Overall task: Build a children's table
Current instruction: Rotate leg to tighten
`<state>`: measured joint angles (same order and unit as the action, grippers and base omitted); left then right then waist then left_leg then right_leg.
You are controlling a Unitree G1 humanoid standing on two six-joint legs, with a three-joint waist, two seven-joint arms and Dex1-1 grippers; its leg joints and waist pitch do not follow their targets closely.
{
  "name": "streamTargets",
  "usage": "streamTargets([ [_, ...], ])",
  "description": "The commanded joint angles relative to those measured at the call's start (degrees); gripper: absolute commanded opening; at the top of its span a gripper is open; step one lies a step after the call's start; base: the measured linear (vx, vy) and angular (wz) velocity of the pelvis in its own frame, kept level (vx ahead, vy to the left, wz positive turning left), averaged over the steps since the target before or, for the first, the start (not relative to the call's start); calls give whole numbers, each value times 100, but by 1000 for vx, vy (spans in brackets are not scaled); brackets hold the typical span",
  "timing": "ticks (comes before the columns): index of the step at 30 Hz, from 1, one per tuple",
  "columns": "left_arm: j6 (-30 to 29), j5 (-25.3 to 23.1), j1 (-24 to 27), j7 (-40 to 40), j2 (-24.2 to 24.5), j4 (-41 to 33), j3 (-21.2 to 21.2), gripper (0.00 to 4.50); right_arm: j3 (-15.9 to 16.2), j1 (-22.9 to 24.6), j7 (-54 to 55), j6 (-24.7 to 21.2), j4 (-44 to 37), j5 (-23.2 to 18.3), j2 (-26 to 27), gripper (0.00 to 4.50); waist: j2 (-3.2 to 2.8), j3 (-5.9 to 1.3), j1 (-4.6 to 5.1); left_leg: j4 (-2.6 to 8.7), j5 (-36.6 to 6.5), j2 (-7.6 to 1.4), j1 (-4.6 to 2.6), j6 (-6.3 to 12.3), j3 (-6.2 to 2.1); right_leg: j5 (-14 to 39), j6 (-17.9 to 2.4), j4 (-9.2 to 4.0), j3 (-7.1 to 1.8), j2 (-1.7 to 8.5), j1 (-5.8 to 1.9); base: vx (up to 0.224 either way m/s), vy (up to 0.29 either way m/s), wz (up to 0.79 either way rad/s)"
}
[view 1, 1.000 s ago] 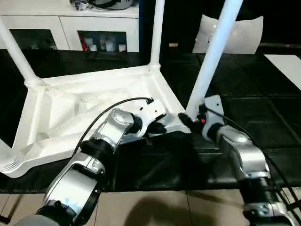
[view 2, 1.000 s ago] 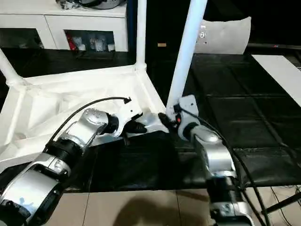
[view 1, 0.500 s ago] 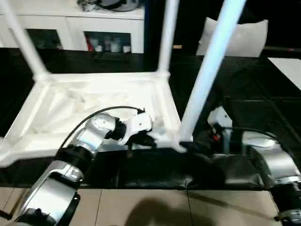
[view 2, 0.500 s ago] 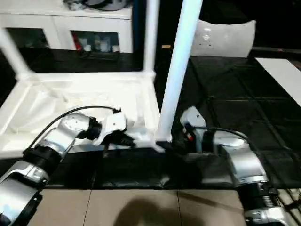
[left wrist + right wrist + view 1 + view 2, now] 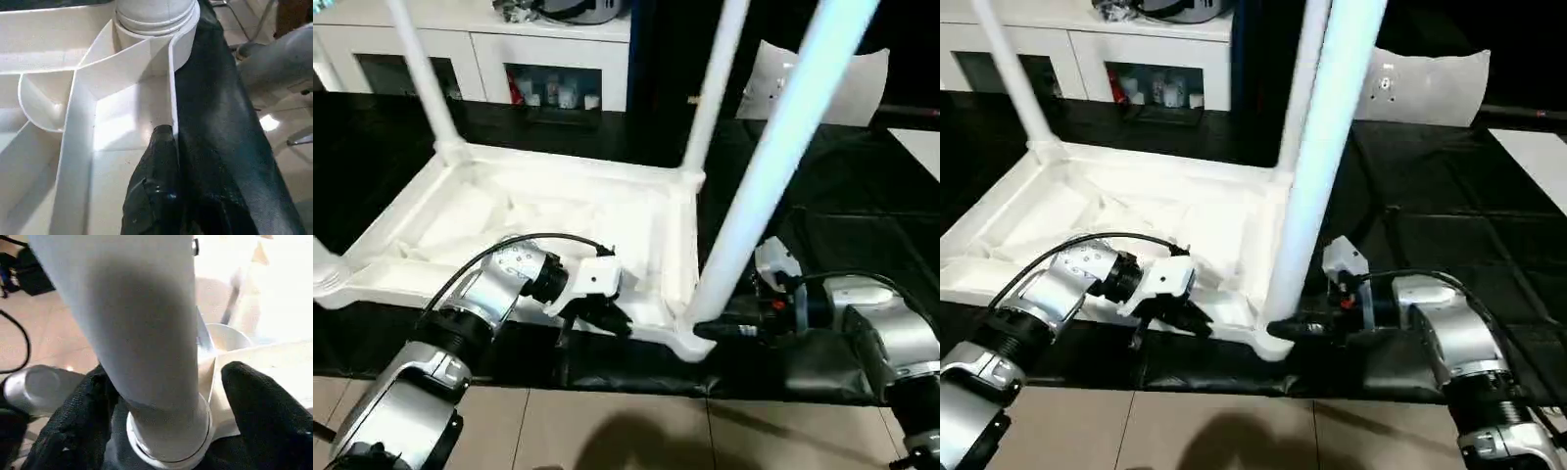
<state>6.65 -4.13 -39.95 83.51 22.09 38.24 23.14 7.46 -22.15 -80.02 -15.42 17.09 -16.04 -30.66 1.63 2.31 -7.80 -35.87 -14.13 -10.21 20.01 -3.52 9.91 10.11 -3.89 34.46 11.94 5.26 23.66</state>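
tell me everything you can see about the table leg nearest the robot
The leg is a long, smooth white tube of what looks like plastic, standing nearly upright in the near right corner socket of the upturned table top. Its ringed base sits in the socket. The right claw straddles it low down, one black finger on each side.

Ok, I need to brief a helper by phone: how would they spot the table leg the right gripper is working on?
Find the white table top lying upside down on the black mat. At its near corner, closest to the robot's right arm, stands the table leg. Unlike the other legs, it has the right gripper at its base.
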Motion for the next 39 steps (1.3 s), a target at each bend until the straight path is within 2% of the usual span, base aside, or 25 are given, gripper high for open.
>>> streamTargets([
  [1, 143, 38, -9, 224, 0, -275, 152, 0, 85, -40, -169, -42, 13, -99, -103, 326, 80, -419, 7, 355, 275, -404, 47, 545, -134, 1396, 109, -445, -530, 557, -481, 0, 0, 0],
  [3, 149, 40, -7, 246, 7, -279, 167, 0, 111, -38, -225, -78, 17, -117, -115, 323, 82, -417, 0, 356, 272, -402, 45, 529, -132, 1415, 130, -452, -527, 551, -476, 0, 0, 0],
  [5, 163, 35, 1, 253, 18, -288, 187, 0, 136, -29, -278, -123, 10, -148, -123, 290, 79, -419, -6, 354, 291, -407, 53, 535, -138, 1354, 135, -441, -527, 545, -477, 0, 0, 0],
  [7, 153, 31, 12, 262, 26, -312, 186, 0, 151, -21, -317, -164, -16, -166, -129, 290, 81, -423, -9, 353, 285, -397, 57, 514, -137, 1361, 159, -444, -521, 548, -484, 0, 0, 0],
  [9, 153, 25, 18, 266, 32, -320, 187, 0, 158, -14, -324, -176, -35, -170, -128, 254, 72, -420, -13, 355, 280, -390, 59, 506, -135, 1374, 183, -450, -522, 544, -485, 0, 0, 0],
  [13, 166, -4, 40, 216, 51, -339, 185, 0, 188, 22, -382, -225, -125, -180, -108, 237, 68, -413, -13, 364, 185, -384, 57, 436, -135, 1537, 290, -486, -506, 536, -483, 0, 0, 0],
  [18, 121, -22, 47, 149, 44, -334, 175, 0, 196, 79, -366, -342, -246, -289, -87, 209, 75, -420, -8, 362, 230, -391, 55, 440, -140, 1462, 292, -470, -509, 532, -481, 0, 0, 0],
  [19, 45, -16, 42, 87, 12, -308, 142, 0, 174, 133, -353, -532, -376, -421, -61, 207, 77, -420, -9, 363, 243, -394, 52, 446, -142, 1449, 297, -471, -512, 534, -484, 0, 0, 0],
  [20, 45, -16, 42, 87, 12, -308, 142, 0, 174, 133, -353, -532, -376, -421, -61, 206, 77, -423, -14, 359, 249, -391, 56, 450, -140, 1432, 294, -466, -516, 537, -484, 0, 0, 0],
  [22, -350, 45, -21, -166, -158, -202, 6, 0, 100, 224, 60, -924, -677, -545, 124, 206, 74, -411, -9, 374, 217, -405, 38, 414, -139, 1498, 298, -491, -515, 546, -476, 0, 0, 0],
  [23, -350, 45, -21, -166, -158, -202, 6, 0, 100, 224, 60, -924, -677, -545, 124, 206, 73, -401, -8, 376, 191, -398, 40, 393, -144, 1558, 312, -499, -506, 544, -475, 0, 0, 0],
  [24, -477, 58, -85, -358, -263, -116, -66, 0, 106, 246, 299, -1104, -801, -534, 221, 206, 73, -396, 3, 383, 144, -394, 31, 372, -136, 1640, 325, -520, -504, 539, -467, 0, 0, 0],
  [26, -730, 24, -243, -786, -468, 32, -173, 0, 140, 264, 894, -1248, -961, -349, 478, 206, 67, -355, 14, 389, -169, -323, -6, 238, -109, 2276, 556, -654, -459, 535, -461, 0, 0, 0],
  [27, -807, 9, -285, -894, -518, 61, -194, 0, 151, 264, 1053, -1251, -985, -280, 549, 206, 66, -334, 34, 400, -246, -327, -31, 194, -106, 2455, 617, -697, -444, 518, -442, 0, 0, 0],
  [28, -947, -14, -348, -1061, -594, 95, -224, 0, 164, 254, 1309, -1226, -995, -155, 666, 206, 69, -305, 61, 390, -475, -292, -89, 110, -100, 2869, 796, -813, -373, 505, -418, 0, 0, 0],
  [29, -1095, -27, -417, -1271, -696, 133, -268, 0, 166, 224, 1659, -1292, -996, -15, 818, 205, 71, -306, 82, 386, -553, -278, -96, 75, -96, 3011, 867, -839, -349, 508, -434, 0, 0, 0],
  [30, -1203, -24, -478, -1450, -793, 166, -309, 0, 166, 172, 1997, -1388, -964, 126, 954, 205, 21, -331, 168, 408, -655, -341, -118, 18, -146, 3016, 907, -899, -292, 517, -463, 0, 0, 0],
  [31, -1313, -29, -536, -1637, -887, 200, -353, 0, 151, 115, 2327, -1478, -916, 255, 1083, 203, 3, -341, 205, 424, -688, -388, -125, 33, -176, 2914, 850, -901, -274, 536, -488, 0, 0, 0],
  [32, -1474, -47, -623, -1926, -1025, 260, -424, 0, 108, 33, 2814, -1658, -865, 403, 1281, 203, -35, -351, 277, 454, -695, -489, -87, 30, -234, 2596, 709, -852, -289, 571, -533, 0, 0, 0],
  [33, -1533, -54, -655, -2044, -1078, 286, -453, 0, 78, -2, 2995, -1705, -842, 447, 1363, 201, -40, -353, 312, 468, -717, -528, -95, 19, -253, 2475, 632, -838, -306, 592, -535, 0, 0, 0],
  [34, -1760, -87, -785, -2557, -1291, 414, -578, 0, -40, -139, 3659, -1877, -763, 598, 1674, 198, -29, -380, 393, 465, -562, -527, -62, -64, -268, 2092, 357, -745, -362, 650, -548, 0, 0, 0],
  [36, -1848, -123, -853, -2853, -1407, 494, -635, 0, -109, -215, 4057, -1946, -733, 683, 1864, 195, -5, -385, 415, 451, -444, -466, -89, -56, -235, 2008, 239, -742, -401, 657, -525, 0, 0, 0],
  [37, -1907, -193, -944, -3312, -1559, 617, -706, 0, -217, -315, 4633, -2047, -696, 812, 2142, 195, 30, -404, 439, 438, -158, -421, -39, 67, -216, 1723, 52, -644, -455, 657, -537, 0, 0, 0],
  [38, -1907, -193, -944, -3312, -1559, 617, -706, 0, -217, -315, 4633, -2047, -696, 812, 2142, 195, 32, -404, 438, 440, -89, -419, -44, 108, -210, 1710, 22, -641, -466, 653, -523, 0, 0, 0],
  [39, -1905, -255, -999, -3662, -1667, 696, -759, 0, -307, -380, 5119, -2141, -649, 945, 2368, 195, 26, -416, 438, 435, 8, -411, -21, 164, -211, 1613, -24, -608, -473, 660, -555, 0, 0, 0],
])
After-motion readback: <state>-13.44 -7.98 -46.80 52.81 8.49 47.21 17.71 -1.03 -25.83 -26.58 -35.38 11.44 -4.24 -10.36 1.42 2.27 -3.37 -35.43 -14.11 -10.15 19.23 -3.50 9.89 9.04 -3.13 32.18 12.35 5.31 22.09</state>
